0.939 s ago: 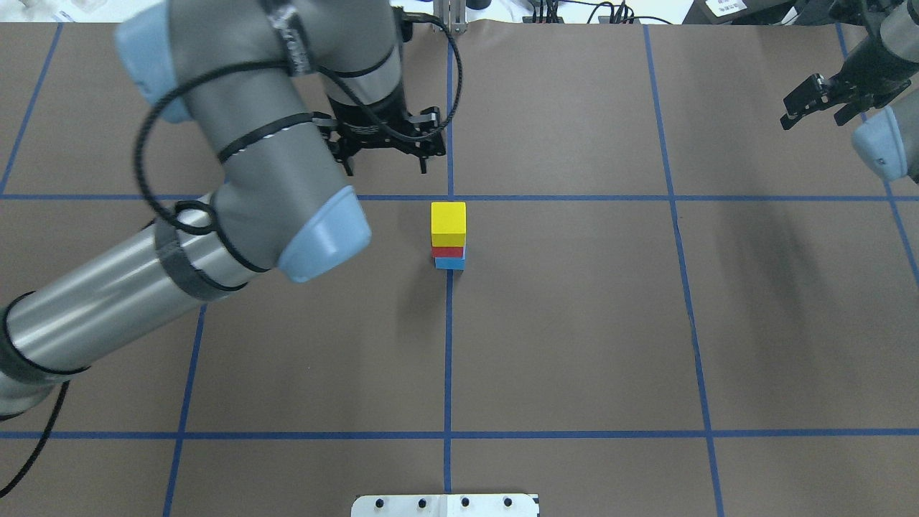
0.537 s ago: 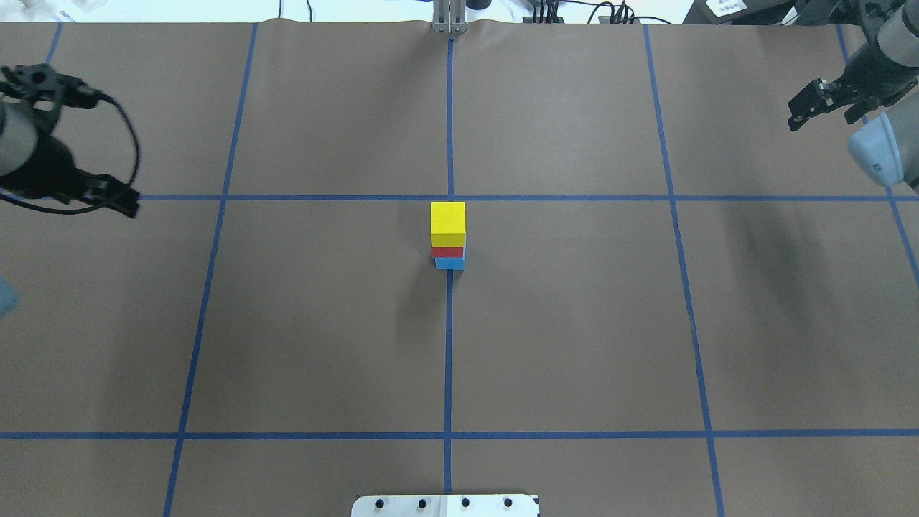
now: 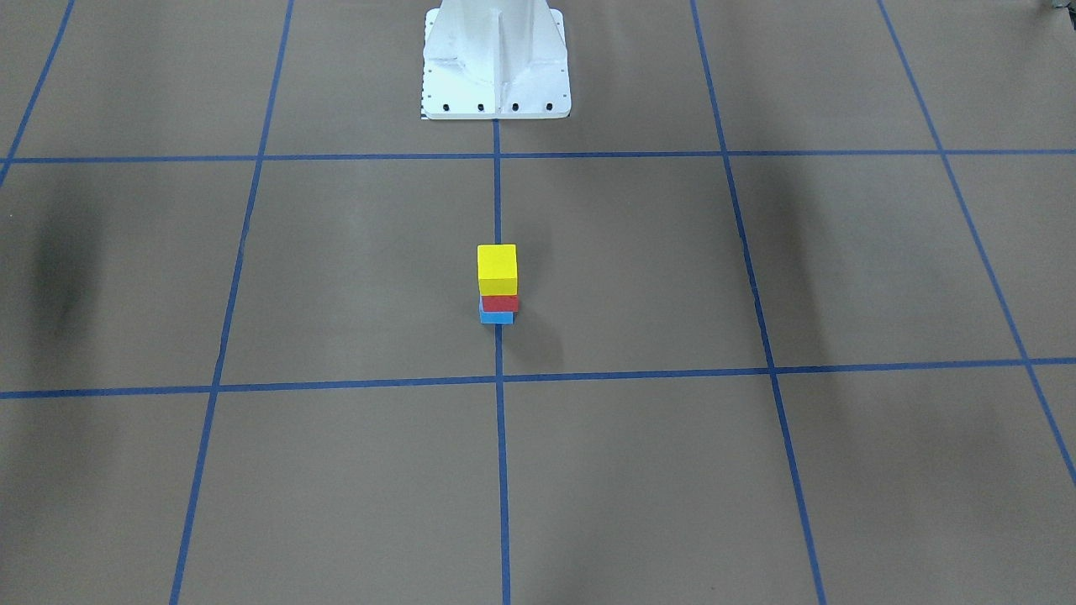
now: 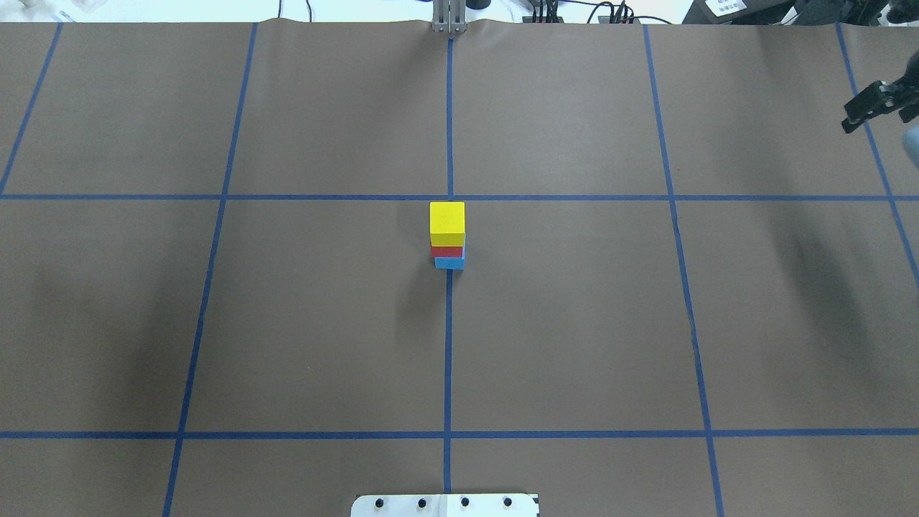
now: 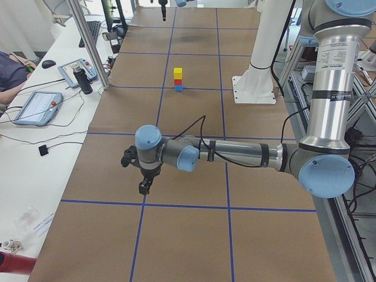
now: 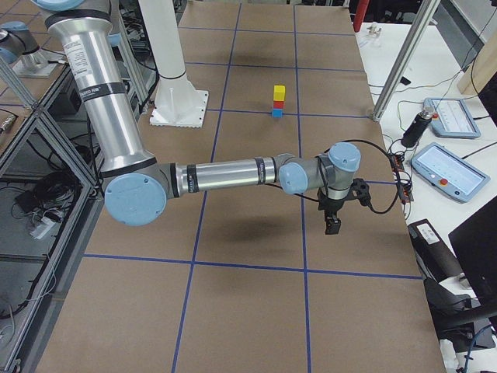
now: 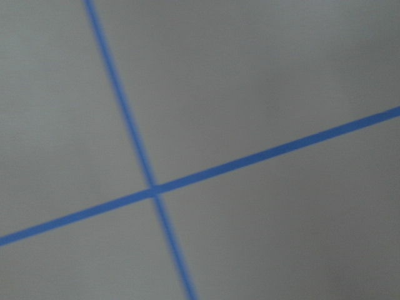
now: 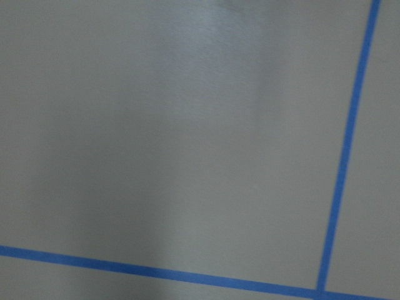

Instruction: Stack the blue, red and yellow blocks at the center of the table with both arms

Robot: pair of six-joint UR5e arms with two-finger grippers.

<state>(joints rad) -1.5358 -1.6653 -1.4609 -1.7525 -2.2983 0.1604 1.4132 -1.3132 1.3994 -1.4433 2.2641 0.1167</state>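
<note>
Tabletop [image 4: 574, 323] holds yellow block [image 4: 447, 219] atop red block [image 4: 447, 252] atop blue block [image 4: 449, 263]; left fingers [image 5: 143, 187] and right fingers [image 6: 332, 225], both open.

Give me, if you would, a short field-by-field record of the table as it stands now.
stack top: yellow block
stack middle: red block
stack bottom: blue block
stack place: upright on the central blue tape line of the table
left arm: left pincer hangs over the table's left end, apart from the stack; open
right arm: right pincer hangs over the right end, apart from the stack; open
task: all three blocks stacked
</note>
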